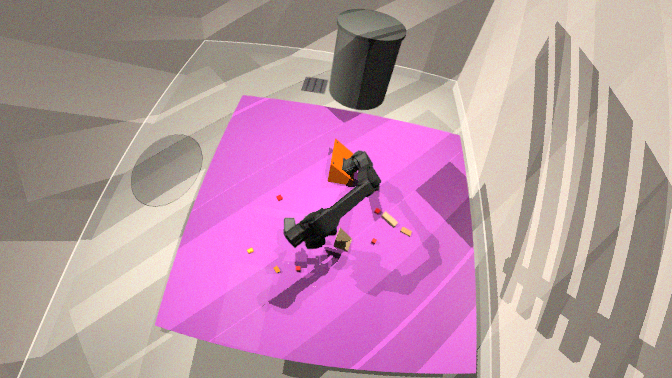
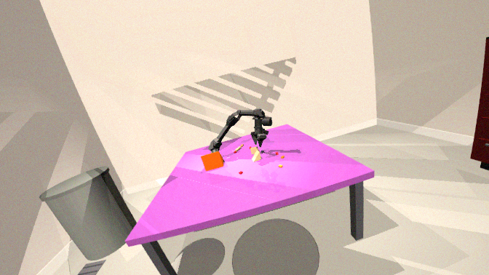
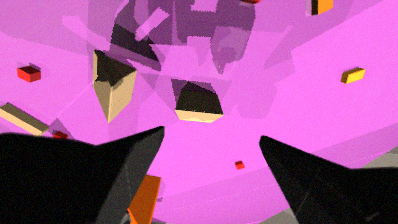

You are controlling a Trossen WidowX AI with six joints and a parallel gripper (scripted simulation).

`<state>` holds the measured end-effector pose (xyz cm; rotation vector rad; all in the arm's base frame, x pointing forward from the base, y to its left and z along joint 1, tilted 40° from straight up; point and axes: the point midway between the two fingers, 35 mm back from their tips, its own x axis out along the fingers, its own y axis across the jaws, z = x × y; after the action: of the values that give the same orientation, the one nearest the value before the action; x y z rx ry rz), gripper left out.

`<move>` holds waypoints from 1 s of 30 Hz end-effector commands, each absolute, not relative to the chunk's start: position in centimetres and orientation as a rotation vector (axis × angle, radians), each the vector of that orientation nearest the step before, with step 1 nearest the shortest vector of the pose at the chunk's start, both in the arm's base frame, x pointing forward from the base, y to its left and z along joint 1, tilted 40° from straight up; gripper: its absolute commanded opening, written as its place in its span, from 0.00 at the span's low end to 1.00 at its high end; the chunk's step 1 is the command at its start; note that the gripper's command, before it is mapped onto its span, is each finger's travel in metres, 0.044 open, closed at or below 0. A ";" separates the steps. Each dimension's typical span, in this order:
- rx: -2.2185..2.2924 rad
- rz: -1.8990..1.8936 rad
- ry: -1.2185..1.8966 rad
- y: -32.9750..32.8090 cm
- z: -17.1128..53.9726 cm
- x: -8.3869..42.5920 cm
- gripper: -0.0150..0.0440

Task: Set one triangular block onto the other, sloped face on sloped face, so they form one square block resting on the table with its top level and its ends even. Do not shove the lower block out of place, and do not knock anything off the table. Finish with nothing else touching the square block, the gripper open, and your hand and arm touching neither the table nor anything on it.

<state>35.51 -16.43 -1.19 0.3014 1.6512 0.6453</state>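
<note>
My gripper (image 2: pixel 258 144) (image 3: pixel 212 135) is open and empty, above the table near the two triangular blocks. One tan triangular block (image 1: pixel 343 241) (image 2: pixel 254 150) (image 3: pixel 116 95) shows at the left in the wrist view, with a dark upper face and lighter sides that narrow to a point. The other tan triangular block (image 2: pixel 257 156) (image 3: pixel 200 116) lies between and beyond the fingertips in the wrist view, its broad face dark. A gap separates the blocks there. The arm hides this second block in the top view. No finger visibly touches either block.
A large orange block (image 1: pixel 336 174) (image 2: pixel 212 161) (image 3: pixel 146 196) stands beside the arm's base. Two tan planks (image 1: pixel 389 219) (image 1: pixel 406 232), several small red pieces, a yellow piece (image 1: pixel 250 251) (image 3: pixel 353 75) and a small orange piece (image 1: pixel 277 269) lie scattered on the magenta table (image 1: pixel 225 300).
</note>
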 end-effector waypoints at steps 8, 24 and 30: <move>0.297 0.668 1.671 -15.3 -2.1 35.6 1.00; 0.320 0.677 1.685 -13.6 -4.1 35.3 1.00; 0.329 0.680 1.691 -13.0 -4.8 35.1 1.00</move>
<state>35.27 -13.66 -4.18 0.3138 1.6832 0.6734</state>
